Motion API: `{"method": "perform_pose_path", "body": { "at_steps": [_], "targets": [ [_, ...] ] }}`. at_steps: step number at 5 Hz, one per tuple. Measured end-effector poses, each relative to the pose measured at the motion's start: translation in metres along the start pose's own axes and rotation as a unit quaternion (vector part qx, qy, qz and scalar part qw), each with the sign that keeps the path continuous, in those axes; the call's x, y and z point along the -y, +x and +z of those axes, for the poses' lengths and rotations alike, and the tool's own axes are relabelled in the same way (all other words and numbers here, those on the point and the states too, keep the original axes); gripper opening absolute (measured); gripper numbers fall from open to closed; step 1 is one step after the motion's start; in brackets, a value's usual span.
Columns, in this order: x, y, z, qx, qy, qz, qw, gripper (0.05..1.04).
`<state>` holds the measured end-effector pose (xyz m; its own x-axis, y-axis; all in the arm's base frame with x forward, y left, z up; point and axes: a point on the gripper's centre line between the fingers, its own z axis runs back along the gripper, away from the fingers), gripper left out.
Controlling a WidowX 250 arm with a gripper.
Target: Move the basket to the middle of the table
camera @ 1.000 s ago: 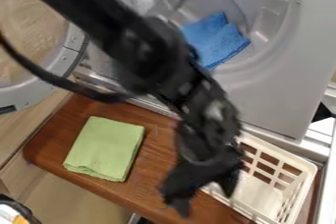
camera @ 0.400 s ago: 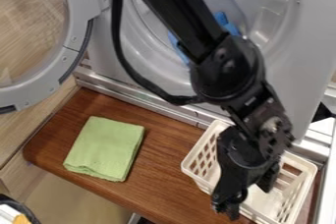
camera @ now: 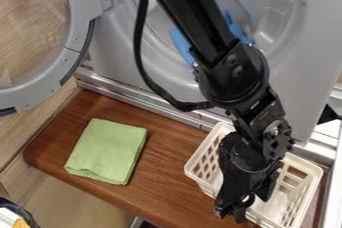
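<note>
The black gripper point(camera: 249, 201) hangs over the front long side of the white plastic basket point(camera: 189, 168), its fingers apart and pointing down toward the rim. Part of that rim and much of the inside are hidden behind the gripper; whether the fingers touch the basket I cannot tell. The basket stands upright at the right end of the brown wooden table point(camera: 177, 172), with slotted walls.
A folded green cloth point(camera: 107, 151) lies on the table's left part. Behind the table stands a grey machine drum with a blue cloth point(camera: 182, 44) in it; its round door point(camera: 77, 32) hangs open at upper left.
The arm has swung right from over the table's middle to over the basket, with a slight leftward shift since the later earlier frame. The basket has not visibly moved.
</note>
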<state>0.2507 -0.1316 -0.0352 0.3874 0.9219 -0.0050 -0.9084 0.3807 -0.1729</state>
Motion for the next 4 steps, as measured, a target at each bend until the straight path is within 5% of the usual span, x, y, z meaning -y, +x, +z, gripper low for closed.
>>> {"method": "perform_pose_path", "body": {
  "at_steps": [1,2,4],
  "targets": [
    [-0.004,-0.004,-0.002,-0.022,-0.006,-0.018,0.9996,0.380],
    [-0.003,-0.001,-0.002,-0.028,-0.008,-0.001,0.9996,0.170],
    [0.000,0.003,0.014,-0.021,-0.014,-0.004,0.9997,0.090]
  ]
}}
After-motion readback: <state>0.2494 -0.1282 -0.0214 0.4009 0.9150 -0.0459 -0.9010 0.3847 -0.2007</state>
